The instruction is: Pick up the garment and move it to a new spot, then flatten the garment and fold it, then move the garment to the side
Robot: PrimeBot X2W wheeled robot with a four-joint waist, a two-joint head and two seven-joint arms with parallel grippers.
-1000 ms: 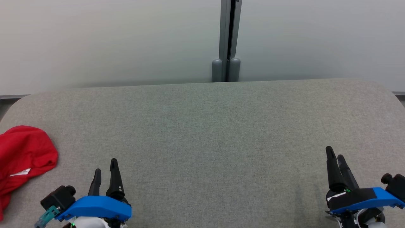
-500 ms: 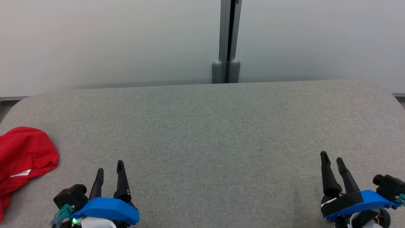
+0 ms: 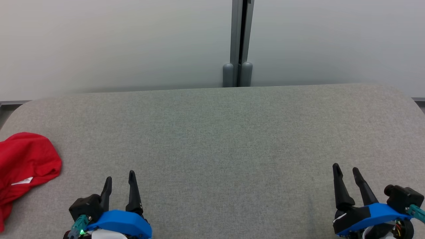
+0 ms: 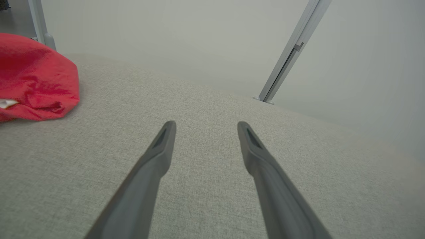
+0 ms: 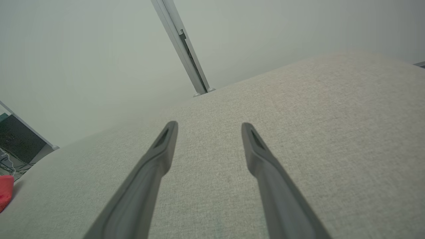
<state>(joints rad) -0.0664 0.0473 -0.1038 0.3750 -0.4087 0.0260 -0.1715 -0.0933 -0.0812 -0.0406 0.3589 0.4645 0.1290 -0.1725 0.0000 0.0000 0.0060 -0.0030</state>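
Left gripper (image 3: 120,176) sat at the near edge of the grey fabric-covered table (image 3: 225,139), left of centre, fingers spread and nothing between them. Right gripper (image 3: 345,167) sat at the near edge toward the right corner, likewise released and empty. Both pointed toward the far edge. Neither touched any cloth.

Red garment (image 3: 25,166) lay at the left edge of the table, bunched into a rounded heap with a white label (image 3: 21,181) showing on its near side. Part of it ran out of the head view, so its full extent could not be read. It was near the left gripper but apart from it, and well apart from the right one. The middle of the table was bare.

Judgement on progress: the garment was crumpled, not spread, with no fold lines visible, so no step looked done. Left to do: pick-up and move to a new spot, flattening, folding, then the shift to the side. The left arm looked better placed for the first grasp.
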